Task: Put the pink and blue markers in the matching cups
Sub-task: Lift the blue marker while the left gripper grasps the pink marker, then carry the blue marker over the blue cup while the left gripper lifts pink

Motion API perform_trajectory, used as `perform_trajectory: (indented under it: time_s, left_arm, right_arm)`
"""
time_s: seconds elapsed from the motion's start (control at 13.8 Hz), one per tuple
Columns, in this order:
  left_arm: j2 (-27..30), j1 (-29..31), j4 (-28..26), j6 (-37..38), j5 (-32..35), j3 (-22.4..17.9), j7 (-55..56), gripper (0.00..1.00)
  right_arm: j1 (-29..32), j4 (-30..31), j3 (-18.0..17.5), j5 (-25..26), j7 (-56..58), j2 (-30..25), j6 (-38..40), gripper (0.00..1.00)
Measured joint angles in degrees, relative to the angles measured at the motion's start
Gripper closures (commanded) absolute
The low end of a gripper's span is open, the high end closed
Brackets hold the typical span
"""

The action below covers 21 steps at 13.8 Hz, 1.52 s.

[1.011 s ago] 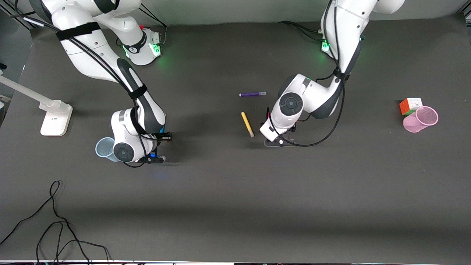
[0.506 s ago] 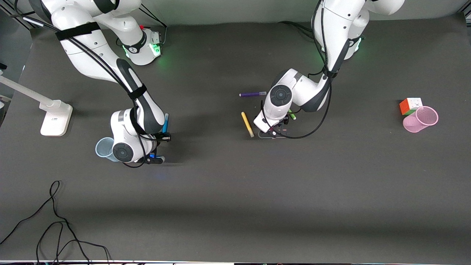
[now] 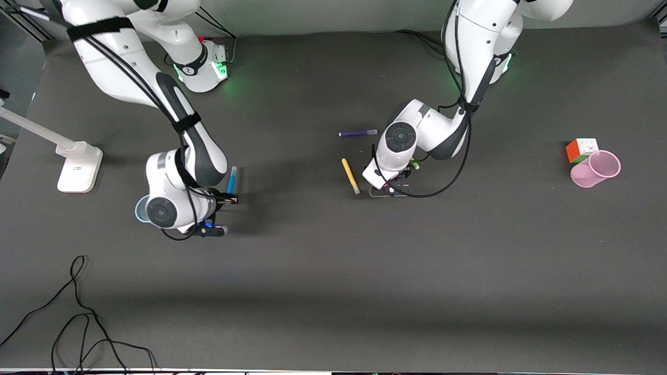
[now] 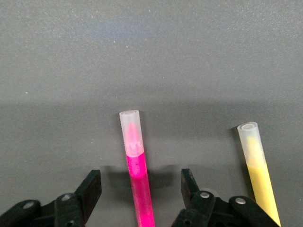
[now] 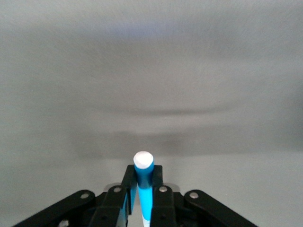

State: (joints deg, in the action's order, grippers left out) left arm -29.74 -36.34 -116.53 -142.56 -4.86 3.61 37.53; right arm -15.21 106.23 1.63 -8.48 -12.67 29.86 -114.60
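Observation:
My right gripper (image 3: pixel 227 198) is shut on the bright blue marker (image 3: pixel 231 180), which it holds tilted above the table; its white tip shows between the fingers in the right wrist view (image 5: pixel 144 163). The pale blue cup (image 3: pixel 138 208) stands beside that wrist, mostly hidden under it. My left gripper (image 3: pixel 390 189) is open and low over the table. The pink marker (image 4: pixel 136 170) lies between its fingers (image 4: pixel 93 182) with its pale end pointing away; it is hidden in the front view. The pink cup (image 3: pixel 595 169) stands at the left arm's end of the table.
A yellow pen (image 3: pixel 350 176) lies beside the left gripper and shows in the left wrist view (image 4: pixel 258 165). A green pen (image 3: pixel 415 165) peeks out under the left wrist. A purple pen (image 3: pixel 357 133), a puzzle cube (image 3: pixel 581 149), a white stand (image 3: pixel 78 166) and loose cables (image 3: pixel 78 312) are about.
My right gripper has risen with the blue marker and shifted toward the pale blue cup. My left gripper has moved toward the yellow pen and now straddles the pink marker.

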Motion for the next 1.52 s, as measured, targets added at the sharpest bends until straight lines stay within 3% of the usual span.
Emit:
perform_trajectory:
  time_s: [0.14,0.43,0.58,0.87,1.08,1.3,1.52]
  left_arm:
    - [-0.4,0.0,0.0,0.0,0.0,-0.1,-0.1,0.37]
    - [-0.6,0.0,0.0,-0.3,0.1,-0.1,-0.2,1.0]
    - [-0.5,0.0,0.0,-0.7,0.1,-0.1,-0.2,1.0]
    - [-0.1,0.1,0.3,-1.4,0.1,-0.5,-0.2,1.0]
    - [3.0,1.5,1.0,1.1,0.1,-0.8,-0.2,1.0]
    - [9.6,5.4,3.9,15.2,0.2,-1.0,-4.6,1.0]
    - [16.8,10.5,9.0,31.5,0.7,-1.2,-9.5,1.0]
  right_arm:
    - [0.0,-0.5,0.3,2.4,0.1,-3.1,0.5,1.0]
    - [0.1,-0.8,3.1,3.9,3.6,-11.6,1.8,1.0]
    - [0.3,-0.9,3.8,4.8,5.3,-15.7,2.3,1.0]
    - [0.2,-2.3,3.9,12.8,7.9,-21.6,2.1,1.0]
    - [0.2,-3.3,6.0,13.5,15.3,-25.0,0.0,1.0]
    - [0.4,-1.5,10.8,13.5,23.0,-25.6,-6.2,1.0]
    - [0.5,7.0,14.3,13.5,27.4,-25.4,-20.3,1.0]
